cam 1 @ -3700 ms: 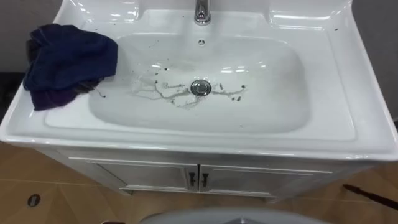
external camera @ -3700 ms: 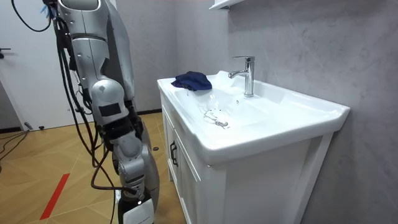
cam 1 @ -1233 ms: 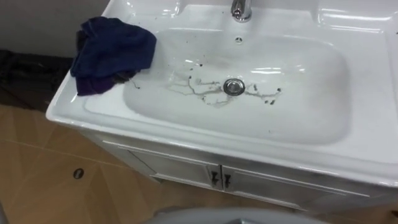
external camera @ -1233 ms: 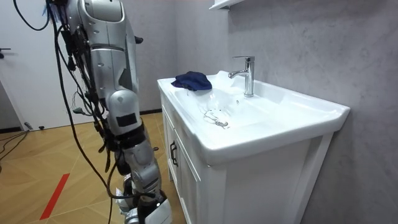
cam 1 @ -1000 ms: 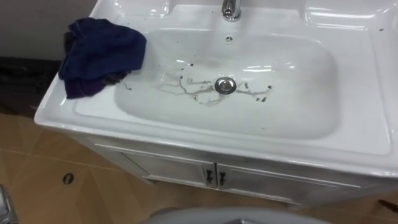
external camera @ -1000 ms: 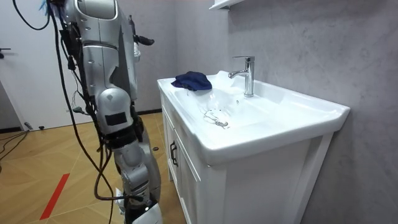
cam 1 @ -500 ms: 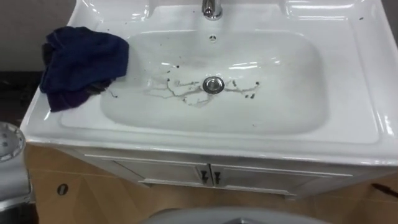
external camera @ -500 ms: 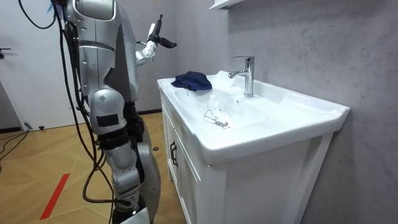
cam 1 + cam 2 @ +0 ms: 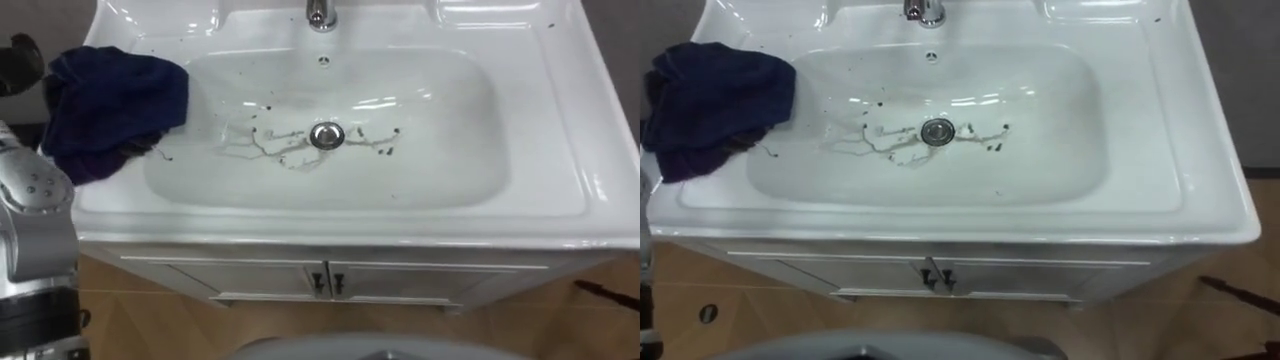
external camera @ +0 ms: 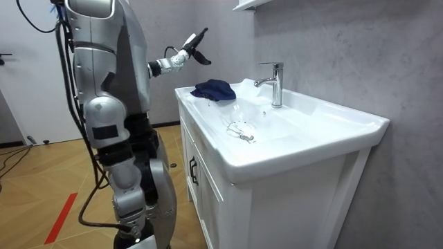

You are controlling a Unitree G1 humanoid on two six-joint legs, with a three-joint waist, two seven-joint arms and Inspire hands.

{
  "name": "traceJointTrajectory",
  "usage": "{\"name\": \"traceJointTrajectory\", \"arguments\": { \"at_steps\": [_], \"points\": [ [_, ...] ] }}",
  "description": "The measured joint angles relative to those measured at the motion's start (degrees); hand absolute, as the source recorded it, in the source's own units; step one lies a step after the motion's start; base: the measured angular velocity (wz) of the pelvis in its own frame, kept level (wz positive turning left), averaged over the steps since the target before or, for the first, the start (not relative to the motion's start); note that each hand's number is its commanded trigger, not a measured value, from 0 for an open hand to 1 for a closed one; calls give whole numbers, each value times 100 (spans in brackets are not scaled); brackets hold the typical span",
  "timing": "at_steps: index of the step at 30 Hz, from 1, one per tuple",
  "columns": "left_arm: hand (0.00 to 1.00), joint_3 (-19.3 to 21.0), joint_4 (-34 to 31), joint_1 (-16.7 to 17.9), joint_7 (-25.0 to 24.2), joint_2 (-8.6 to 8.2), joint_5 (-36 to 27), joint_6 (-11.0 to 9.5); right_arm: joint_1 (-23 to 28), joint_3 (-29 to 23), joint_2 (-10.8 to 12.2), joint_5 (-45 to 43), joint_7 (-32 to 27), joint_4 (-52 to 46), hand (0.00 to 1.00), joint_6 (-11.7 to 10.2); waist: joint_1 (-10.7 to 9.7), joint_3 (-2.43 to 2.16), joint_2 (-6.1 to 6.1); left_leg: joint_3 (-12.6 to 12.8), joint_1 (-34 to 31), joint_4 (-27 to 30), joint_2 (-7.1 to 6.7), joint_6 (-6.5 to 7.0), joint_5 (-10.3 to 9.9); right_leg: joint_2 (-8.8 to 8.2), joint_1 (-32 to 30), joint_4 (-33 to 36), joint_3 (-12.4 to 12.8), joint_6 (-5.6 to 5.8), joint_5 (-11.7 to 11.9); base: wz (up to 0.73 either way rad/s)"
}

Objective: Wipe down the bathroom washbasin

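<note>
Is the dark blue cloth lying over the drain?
No, the dark blue cloth lies on the left ledge of the basin, apart from the drain.

White basin [image 9: 560, 150] on cabinet [image 9: 250, 278]; blue cloth [image 9: 105, 105] on rim.

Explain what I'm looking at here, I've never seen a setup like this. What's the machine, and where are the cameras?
It is a humanoid robot standing at a white washbasin. Two pictures come from cameras in its head, looking down. The third is from a camera standing across the room. A crumpled dark blue cloth lies on the basin's left rim. Dark dirt streaks spread around the drain, below the tap. The robot's left hand hovers near the cloth, open, holding nothing.
</note>
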Motion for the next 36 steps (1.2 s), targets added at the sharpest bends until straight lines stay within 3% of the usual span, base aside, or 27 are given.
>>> {"name": "traceJointTrajectory", "arguments": {
  "at_steps": [6, 10, 13, 18, 20, 24, 26, 28, 29, 36],
  "points": [
    [0, -152, 526, -185, -292, 118, 1, 207, 7, -104, 2, 13, -126, 9, 0, 61, -259, 6, 144, 31, 6, -27, 1, 0, 0, 15, -19, 2, 44, 2, 20, -5],
    [0, -155, 563, -190, -410, 120, 54, 272, 20, -206, -3, 14, -122, 55, 0, 123, -296, 1, 168, 157, 93, -119, 1, -1, 1, 52, -7, -7, 194, -1, 22, -17],
    [0, -230, 692, -198, -518, 130, 51, 384, 2, -251, -3, 14, -126, 134, 0, 122, -417, 14, 129, 218, 132, -114, 12, -3, 3, 46, 1, -6, 201, 0, 21, -2],
    [0, -427, 1024, -198, -716, 129, 48, 590, 2, -320, -3, 39, -173, 172, 0, 129, -449, 17, 71, 302, 173, -124, 44, -3, 3, 59, 11, -7, 290, 0, 22, -10],
    [0, -445, 1227, -199, -787, 129, 44, 602, 1, -325, -4, 49, -193, 170, 0, 193, -477, 17, 46, 310, 175, -124, 48, -3, 3, 63, 19, -3, 307, -1, 22, -4],
    [0, -593, 1703, -196, -1003, 116, 17, 837, 30, -340, -2, 253, -252, 10, 0, 422, -492, 13, 32, 324, 159, -152, 48, -3, 3, 67, -16, 19, 320, 0, 23, 0],
    [0, -592, 1862, -196, -1026, 108, -30, 912, 25, -429, -4, 278, -321, -44, 0, 500, -473, -9, 20, 325, 155, -155, 52, -3, 2, 72, -63, 42, 344, -1, 23, -5],
    [0, -584, 1949, -199, -1020, 108, -81, 945, 18, -431, -8, 325, -376, -89, 0, 512, -423, -72, 35, 393, 86, -146, 63, -3, 3, 74, -183, 128, 384, -1, 23, -11],
    [0, -584, 1986, -199, -1020, 103, -81, 953, 4, -431, -9, 356, -389, -89, 0, 512, -424, -81, 41, 407, 77, -146, 64, -3, 3, 74, -199, 139, 395, -1, 23, -9],
    [0, -589, 2534, -302, -1009, 49, -286, 868, 19, -458, -12, 749, -391, -202, 0, 505, -483, -89, 40, 295, 58, -100, 63, -4, 3, 66, -174, 154, 309, -9, 27, 5]
  ]
}}
